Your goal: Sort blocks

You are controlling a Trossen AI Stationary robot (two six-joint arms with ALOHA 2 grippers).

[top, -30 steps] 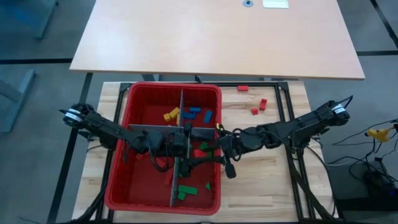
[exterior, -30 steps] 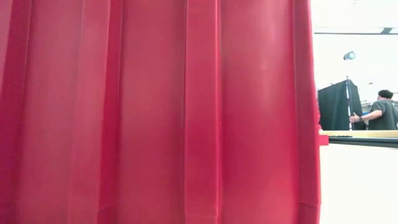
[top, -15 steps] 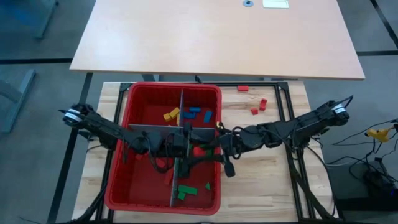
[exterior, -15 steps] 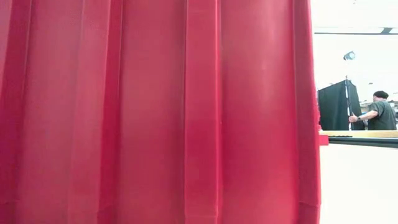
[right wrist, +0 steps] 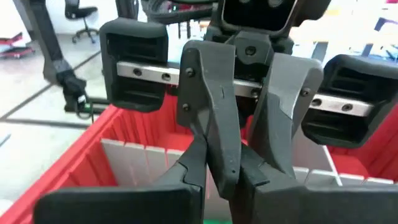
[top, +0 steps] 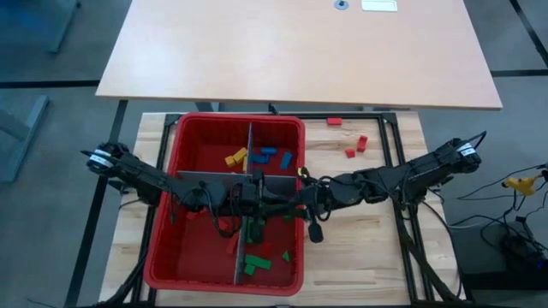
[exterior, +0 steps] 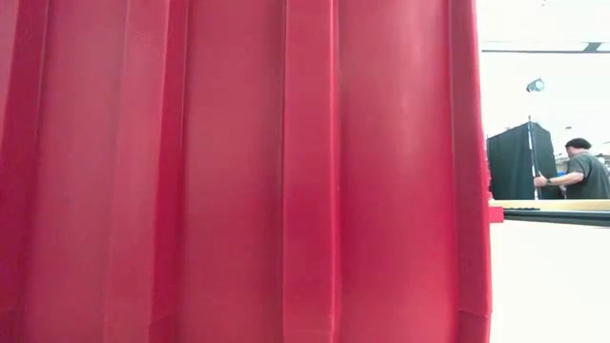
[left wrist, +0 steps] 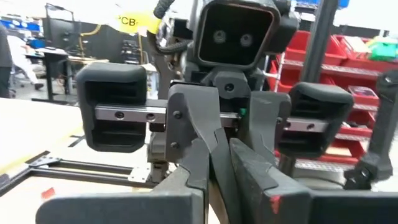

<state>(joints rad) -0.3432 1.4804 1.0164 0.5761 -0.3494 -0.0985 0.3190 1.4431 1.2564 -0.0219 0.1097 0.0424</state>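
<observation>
A red bin [top: 171, 184], split by grey dividers [top: 250, 145], holds the blocks. Yellow ones [top: 235, 158] and blue ones [top: 276, 156] lie in the far compartments, green ones [top: 255, 262] in the near right one. Three red blocks [top: 355, 147] lie on the table to the right of the bin. My left gripper [top: 265, 207] and my right gripper [top: 289, 207] meet tip to tip over the bin's middle. Each wrist view faces the other gripper: my right gripper [left wrist: 214, 171] and my left gripper [right wrist: 225, 169] both have their fingers drawn together. Whether a block sits between them is hidden.
The bin's outer wall [exterior: 238, 171] fills most of the low view. A person [exterior: 581, 171] stands far off in the room behind. A tan table top [top: 300, 51] lies beyond the wooden work table [top: 368, 257].
My two grippers have drawn closer together over the bin's middle. The red block that showed between them now lies in the near right compartment.
</observation>
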